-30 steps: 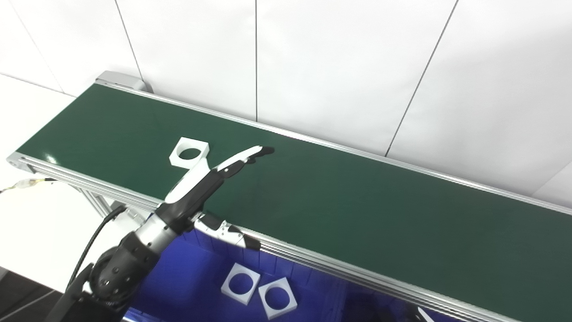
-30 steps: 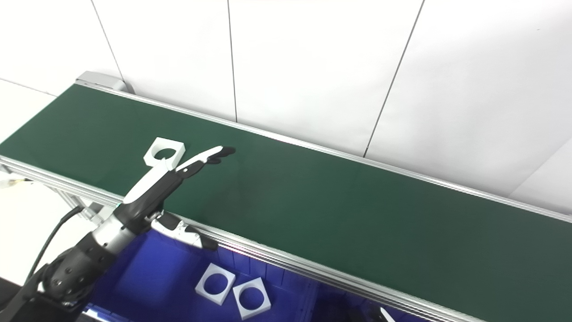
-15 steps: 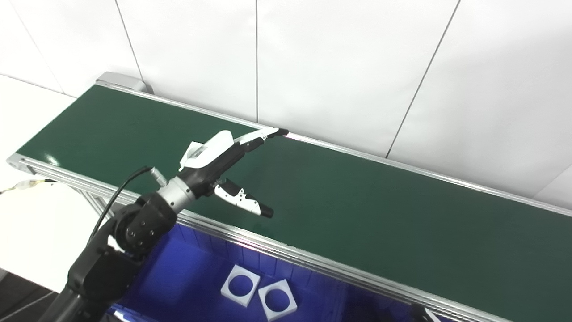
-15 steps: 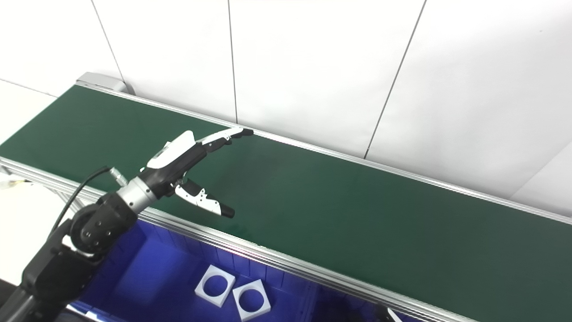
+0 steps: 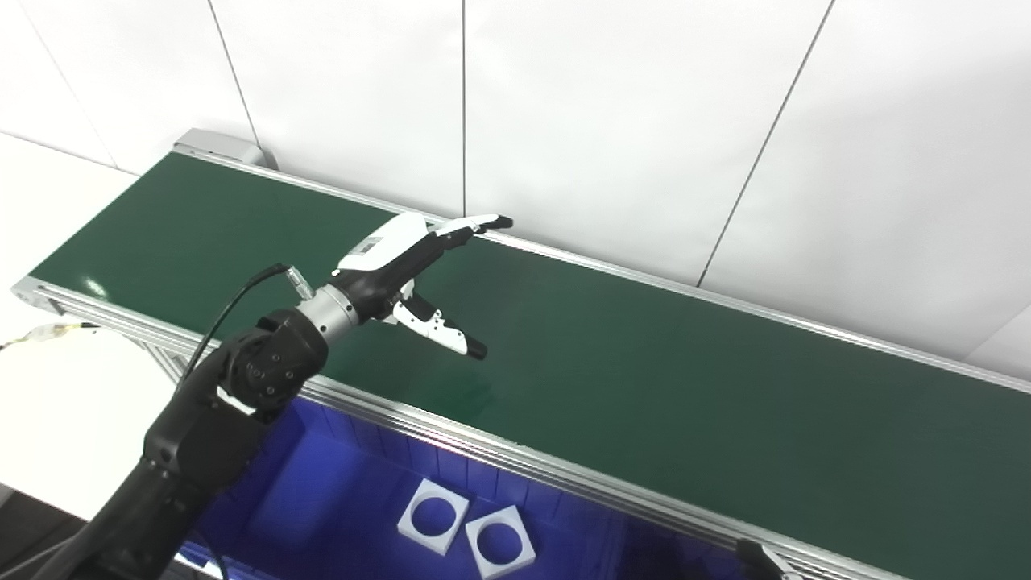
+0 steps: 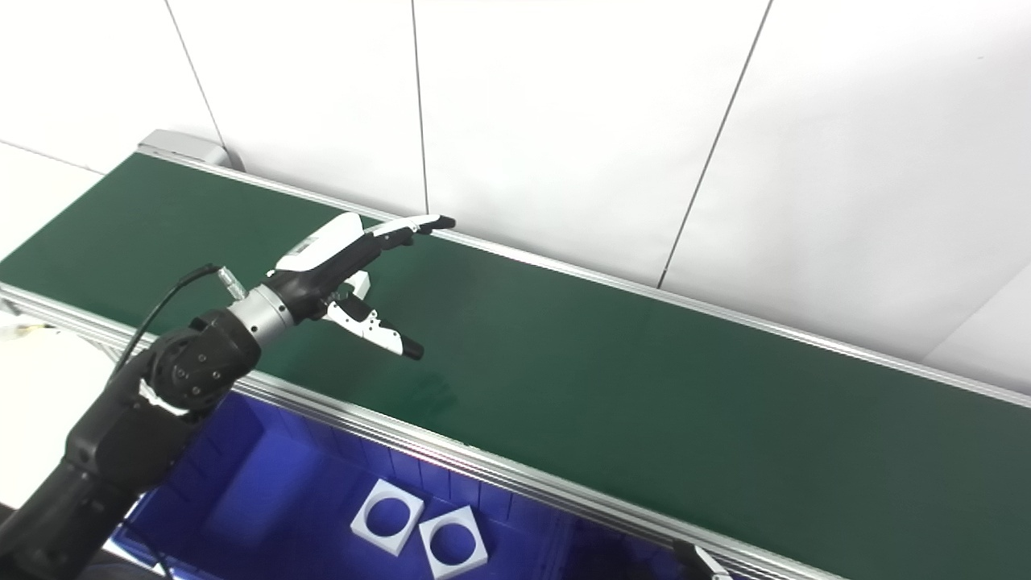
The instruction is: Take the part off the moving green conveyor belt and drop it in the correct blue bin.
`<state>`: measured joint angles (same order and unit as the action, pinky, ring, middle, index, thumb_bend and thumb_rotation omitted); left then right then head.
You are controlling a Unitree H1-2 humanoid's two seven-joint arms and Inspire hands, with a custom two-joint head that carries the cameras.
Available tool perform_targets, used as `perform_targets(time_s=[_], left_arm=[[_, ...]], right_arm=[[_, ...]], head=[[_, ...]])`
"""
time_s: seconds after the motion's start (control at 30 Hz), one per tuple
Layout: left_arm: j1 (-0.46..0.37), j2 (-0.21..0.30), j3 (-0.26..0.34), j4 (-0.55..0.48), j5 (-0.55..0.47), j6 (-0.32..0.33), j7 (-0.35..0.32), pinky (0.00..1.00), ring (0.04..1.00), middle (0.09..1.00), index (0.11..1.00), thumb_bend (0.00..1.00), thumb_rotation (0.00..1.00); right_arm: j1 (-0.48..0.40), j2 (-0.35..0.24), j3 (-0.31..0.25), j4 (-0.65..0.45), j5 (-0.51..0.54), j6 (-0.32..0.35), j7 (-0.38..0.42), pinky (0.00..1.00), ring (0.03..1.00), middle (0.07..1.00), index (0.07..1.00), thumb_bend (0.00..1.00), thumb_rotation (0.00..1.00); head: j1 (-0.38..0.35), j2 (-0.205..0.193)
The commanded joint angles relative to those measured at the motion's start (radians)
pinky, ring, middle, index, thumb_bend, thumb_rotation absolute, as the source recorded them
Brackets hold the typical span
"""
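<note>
The green conveyor belt (image 5: 660, 387) runs from upper left to lower right. My left hand (image 5: 407, 262) is open and empty, fingers stretched toward the far rail and thumb (image 5: 439, 334) spread apart, held above the belt's left part. The white square part with a round hole is almost wholly hidden behind this hand; a small white bit (image 6: 360, 283) shows between palm and thumb. The blue bin (image 5: 322, 483) lies below the belt's near rail and holds two white square parts with holes (image 5: 435, 515) (image 5: 499, 541). Only a dark tip of my right hand (image 5: 753, 557) shows at the bottom edge.
The belt has aluminium rails along its near edge (image 5: 515, 447) and far edge (image 5: 725, 298). A white panelled wall (image 5: 612, 121) stands right behind the belt. A cable (image 5: 48, 329) hangs at the belt's left end.
My left hand has come down a little from above the belt's near rail and swung out over the belt, fingers toward the far rail. The white part, in plain view a second ago, is now hidden behind it.
</note>
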<state>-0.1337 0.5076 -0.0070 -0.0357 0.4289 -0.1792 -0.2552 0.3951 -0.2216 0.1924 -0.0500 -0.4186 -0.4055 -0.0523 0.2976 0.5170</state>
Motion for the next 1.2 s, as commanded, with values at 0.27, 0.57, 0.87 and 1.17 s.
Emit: perform_targets(time_s=[0.27, 0.57, 0.87, 1.17], left_arm=[[-0.084, 0.04, 0.0, 0.107, 0.039, -0.012, 0.046, 0.85, 0.908, 0.934, 0.927, 0.94, 0.37], [-0.125, 0.054, -0.007, 0.241, 0.033, -0.044, 0.073, 0.88, 0.916, 0.934, 0.931, 0.96, 0.33], [-0.15, 0.056, -0.03, 0.351, 0.068, -0.048, 0.127, 0.88, 0.921, 0.936, 0.928, 0.96, 0.27], [-0.171, 0.052, -0.077, 0.42, 0.1, -0.016, 0.139, 0.88, 0.933, 0.958, 0.935, 0.95, 0.23]], right_arm=[[0.001, 0.002, -0.008, -0.025, 0.006, -0.054, -0.017, 0.68, 0.761, 0.795, 0.822, 1.0, 0.16], [0.003, 0.003, -0.009, -0.027, -0.004, -0.055, -0.024, 0.67, 0.755, 0.79, 0.818, 1.0, 0.18], [0.008, 0.003, -0.009, -0.034, -0.004, -0.052, -0.022, 0.67, 0.758, 0.792, 0.815, 1.0, 0.18], [0.014, 0.005, -0.01, -0.037, -0.004, -0.056, -0.026, 0.67, 0.759, 0.794, 0.813, 1.0, 0.19]], head=[[0.008, 0.002], [0.01, 0.002], [0.009, 0.003], [0.007, 0.008]])
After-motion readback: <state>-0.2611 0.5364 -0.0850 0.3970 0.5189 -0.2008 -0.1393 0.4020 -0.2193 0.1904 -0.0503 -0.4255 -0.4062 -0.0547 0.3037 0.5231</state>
